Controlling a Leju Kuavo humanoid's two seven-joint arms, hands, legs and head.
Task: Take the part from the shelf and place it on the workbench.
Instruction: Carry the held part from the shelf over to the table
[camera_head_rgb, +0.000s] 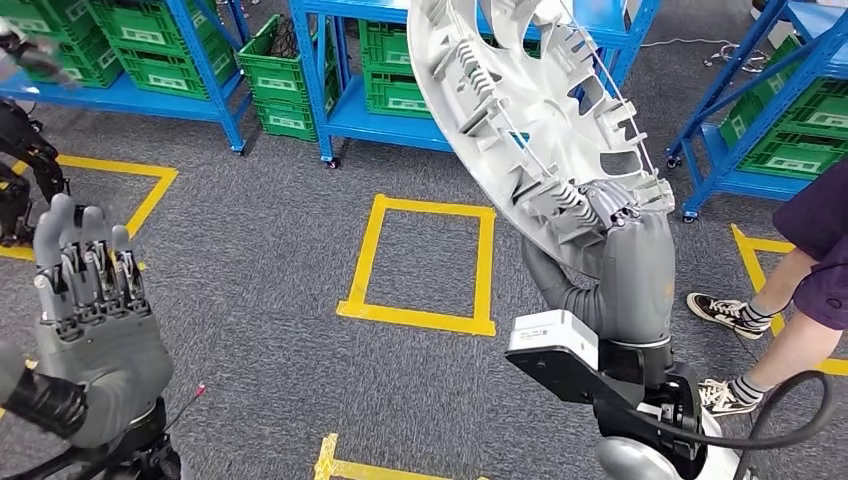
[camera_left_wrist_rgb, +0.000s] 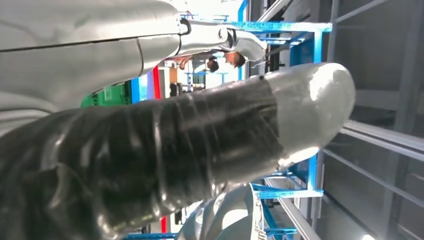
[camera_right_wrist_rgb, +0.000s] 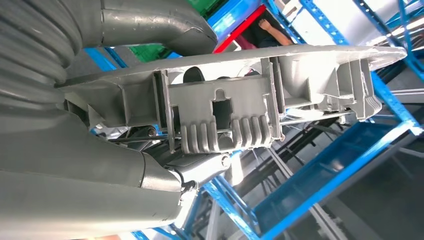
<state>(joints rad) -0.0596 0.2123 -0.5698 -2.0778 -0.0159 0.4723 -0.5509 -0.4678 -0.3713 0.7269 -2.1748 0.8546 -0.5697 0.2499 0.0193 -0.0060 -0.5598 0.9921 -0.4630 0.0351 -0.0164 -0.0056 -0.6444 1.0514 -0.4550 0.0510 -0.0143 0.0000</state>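
Grey-carpeted floor (camera_head_rgb: 270, 260), seen from the head view, marked with yellow tape outlines (camera_head_rgb: 420, 265). At far left, left hand (camera_head_rgb: 95, 300) raised palm-side toward the camera, fingers (camera_head_rgb: 90, 270) straight, slightly apart and holding nothing; same hand seen close up from the left wrist view (camera_left_wrist_rgb: 165, 145), thick grey thumb lying across the picture with nothing against it. Behind it, blue shelving (camera_head_rgb: 200, 100) stacked with green crates (camera_head_rgb: 160, 50), more green crates further along under a second blue rack (camera_head_rgb: 350, 110). Toward the middle, a rectangular yellow tape frame on the floor, with another yellow strip (camera_head_rgb: 335, 465) near the bottom edge. Right of centre, silver-grey plastic wheel cover (camera_head_rgb: 540, 120) held up in the air, tilted, ribbed back side with clips and a wire ring facing the camera, well clear of the shelves. Gripped at its lower rim by right hand (camera_head_rgb: 625, 260), thumb and fingers closed around the edge; from the right wrist view, rim of the wheel cover (camera_right_wrist_rgb: 230, 110) clamped between the thick grey thumb and the darker fingers of the right hand (camera_right_wrist_rgb: 125, 165). At far right, another blue shelf with green crates (camera_head_rgb: 800, 140), and a person's legs (camera_head_rgb: 790, 330) in dark sneakers standing on the floor just beside the right arm.
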